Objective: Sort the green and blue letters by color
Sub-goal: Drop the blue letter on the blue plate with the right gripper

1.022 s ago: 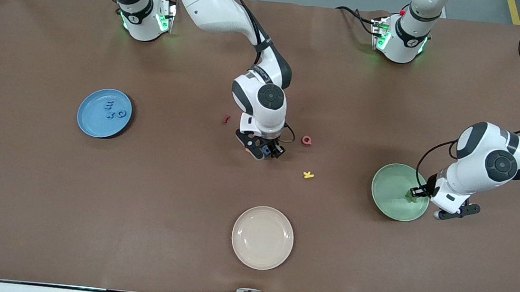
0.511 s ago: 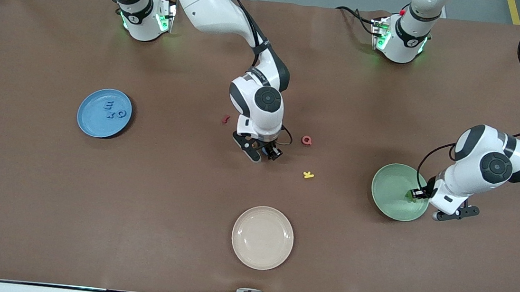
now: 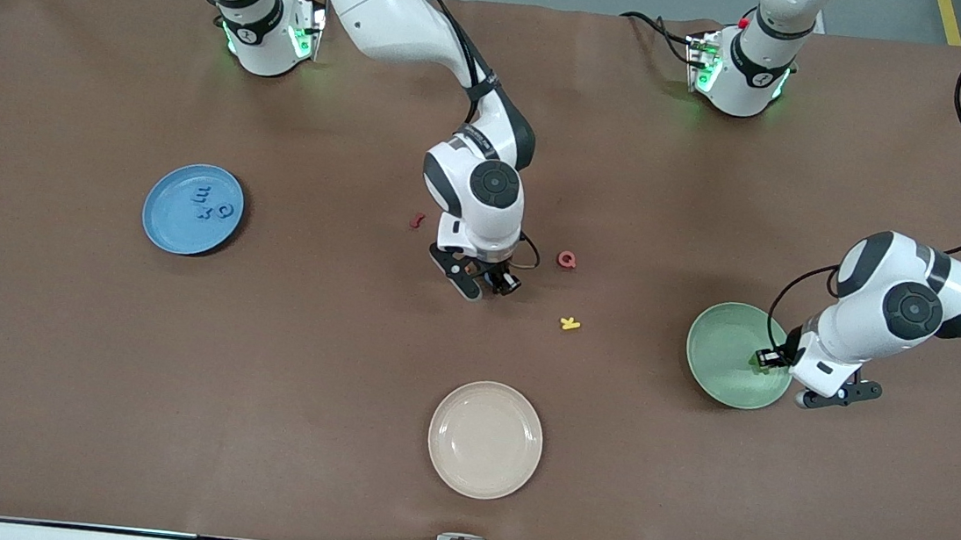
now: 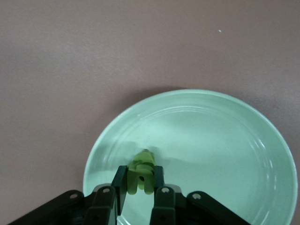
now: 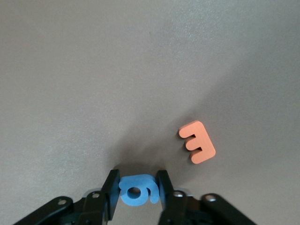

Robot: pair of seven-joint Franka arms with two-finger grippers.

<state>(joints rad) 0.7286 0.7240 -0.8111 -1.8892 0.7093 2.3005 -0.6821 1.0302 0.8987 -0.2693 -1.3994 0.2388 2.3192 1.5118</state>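
Front view: my right gripper (image 3: 492,284) is low at mid-table; I can't see its catch from here. The red letter (image 3: 417,220) sits toward the right arm's end from it, the pink letter (image 3: 567,260) and yellow K (image 3: 570,323) toward the left arm's end. The blue plate (image 3: 175,232) holds three blue letters (image 3: 209,204), well apart from the gripper. The cream plate (image 3: 485,440) is bare. The left gripper (image 3: 765,359) is over the green plate (image 3: 721,377).

Left wrist view: the left gripper (image 4: 139,180) is clamped on a green letter (image 4: 142,169) sticking out past the fingertips, just above the green plate (image 4: 225,140). I can't read which character it is. No other green letters are visible in the plate from this view.

Right wrist view: the right gripper (image 5: 136,190) has its fingers (image 5: 112,190) against both flat ends of the blue 6 (image 5: 138,189), pinching it at table level. The piece is chunky, matte blue, with a round hole in the loop. The orange letter (image 5: 197,141) lies near it on the table, apart from the fingers.

My read: these are light, slightly soft foam-like pieces. They're not fragile, but are small enough to twist out of the grip. Best hold is across the flat faces or the widest span, centred between the pads.
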